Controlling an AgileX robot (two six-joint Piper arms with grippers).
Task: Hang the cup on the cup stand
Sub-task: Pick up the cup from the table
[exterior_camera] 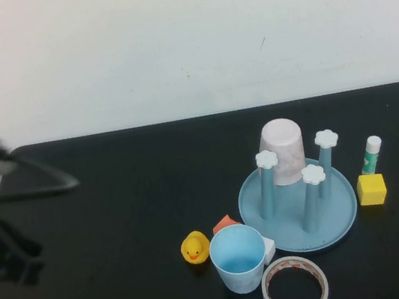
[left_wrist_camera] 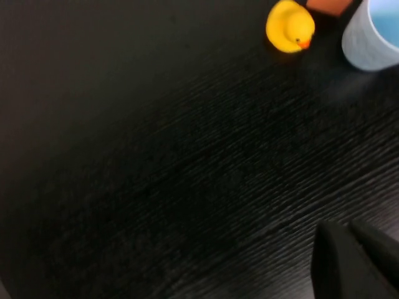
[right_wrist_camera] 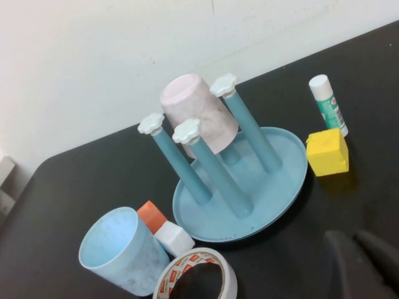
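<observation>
The tape roll (exterior_camera: 295, 286) lies flat at the near edge of the black bench (exterior_camera: 118, 208), its red-printed inner ring facing up. Just behind it to the left stands the cup (exterior_camera: 239, 258), upright on its base with the open mouth up, clear of any peg. A small white block (exterior_camera: 268, 248) sits between the cup and the cup stand (exterior_camera: 299, 209), and an orange block (exterior_camera: 225, 224) peeks out behind the cup (only its top corner shows from the high view). A yellow rubber duck (exterior_camera: 194, 247) sits just left of the cup.

The cup stand is to the right of the cup; three upright pegs with white flower caps are exposed, and a pale pink cup (exterior_camera: 283, 151) hangs upside down over a fourth at the back. Right of the stand rest a yellow cube (exterior_camera: 371, 189) and, behind it, a glue stick (exterior_camera: 371, 155) standing on end.

The left gripper (left_wrist_camera: 355, 261) hovers over bare bench at the far left, well apart from the cup; its jaws are clenched, empty. The right gripper (right_wrist_camera: 361, 261) is near the right side of the bench, away from the stand, its jaws likewise clenched, empty.
</observation>
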